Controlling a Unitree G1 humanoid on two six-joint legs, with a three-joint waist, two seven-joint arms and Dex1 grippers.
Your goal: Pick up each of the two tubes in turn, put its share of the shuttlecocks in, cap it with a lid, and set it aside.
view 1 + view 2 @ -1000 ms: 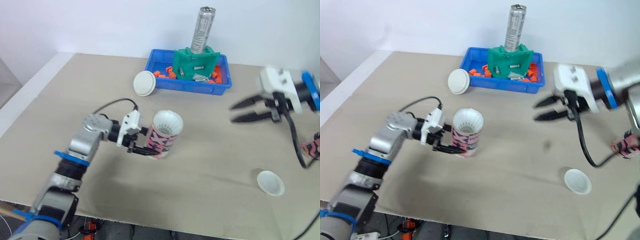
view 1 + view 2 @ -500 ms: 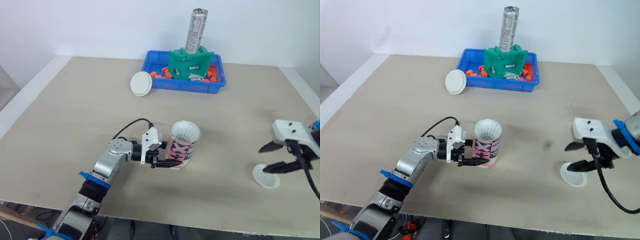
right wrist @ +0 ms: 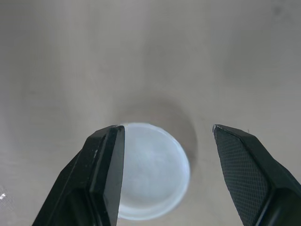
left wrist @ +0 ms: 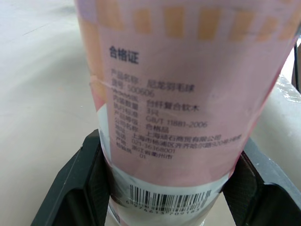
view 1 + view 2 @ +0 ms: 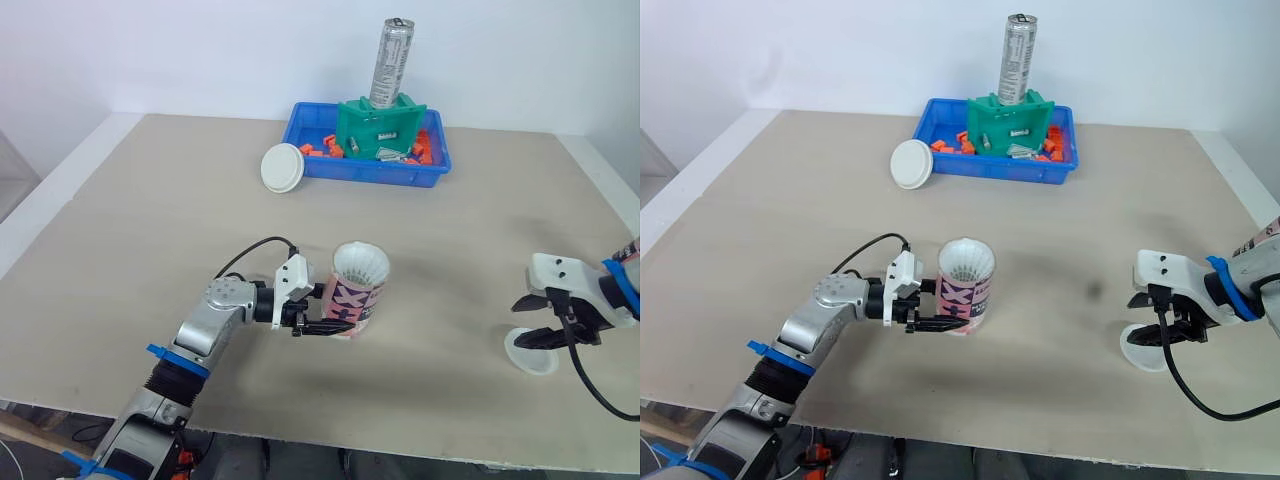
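— Where's the tube (image 5: 352, 298)?
— Upright on the table (image 5: 150, 210), shuttlecocks (image 5: 361, 264) loaded, your left gripper (image 5: 336, 325) clamped round its base.
— The lid (image 3: 155, 170)?
— Flat between your right gripper (image 5: 523, 323) fingers, spread wide (off-centre); pinching now could skid it away

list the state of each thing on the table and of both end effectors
tube: roughly upright, uncapped, shuttlecocks showing at its mouth
left end effector: shut on the tube, low down
right end effector: open, over the near lid
near lid: flat on the table, not gripped
far lid: lying beside the blue bin
can: standing in the green holder, slightly tilted
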